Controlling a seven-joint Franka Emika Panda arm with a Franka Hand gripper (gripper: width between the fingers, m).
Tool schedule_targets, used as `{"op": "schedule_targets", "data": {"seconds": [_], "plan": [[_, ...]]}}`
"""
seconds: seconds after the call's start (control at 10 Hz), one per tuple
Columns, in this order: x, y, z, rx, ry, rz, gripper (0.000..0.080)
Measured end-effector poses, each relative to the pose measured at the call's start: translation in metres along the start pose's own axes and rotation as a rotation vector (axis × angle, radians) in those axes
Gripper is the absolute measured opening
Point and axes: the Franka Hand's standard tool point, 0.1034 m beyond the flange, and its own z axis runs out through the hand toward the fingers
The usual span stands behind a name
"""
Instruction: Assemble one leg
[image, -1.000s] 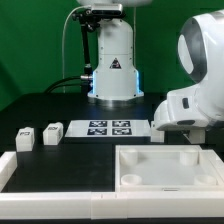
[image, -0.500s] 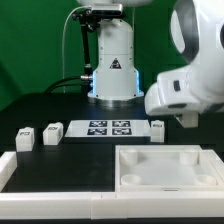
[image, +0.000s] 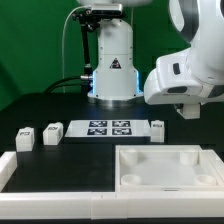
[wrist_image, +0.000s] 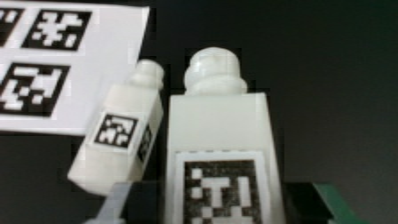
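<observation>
In the wrist view my gripper (wrist_image: 224, 208) is shut on a leg (wrist_image: 217, 130), a white post with a rounded end and a black-and-white tag near the jaws. One finger (wrist_image: 128, 202) shows on each side of it. A second leg (wrist_image: 121, 130) stands on the table beside it, partly over the edge of the marker board (wrist_image: 54, 60). In the exterior view the gripper (image: 187, 111) hangs raised at the exterior view's right, above the table. The held leg shows below the gripper. The second leg (image: 157, 126) sits by the marker board (image: 108, 128).
The large white tabletop piece (image: 165, 168) lies at the front right. Two more legs (image: 22, 137) (image: 51, 131) stand at the exterior view's left. A long white part (image: 8, 165) runs along the front left. The robot base (image: 112, 65) stands behind.
The arm has risen from the table beside the marker board. The leg standing by the marker board has stayed in view.
</observation>
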Motion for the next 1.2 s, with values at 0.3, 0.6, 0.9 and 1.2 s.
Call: {"op": "schedule_targets", "data": {"seconds": [0.3,0.6,0.9,1.2], "plan": [[0.003,0.0,-0.004,0.01,0.287,0.0,0.0291],[0.001,0.01,-0.033,0.02,0.524,-0.002,0.0291],[0.01,0.013,-0.072,0.041,0.776,-0.008,0.0291],[0.023,0.018,-0.098,0.043,0.969,-0.049,0.0291]]}}
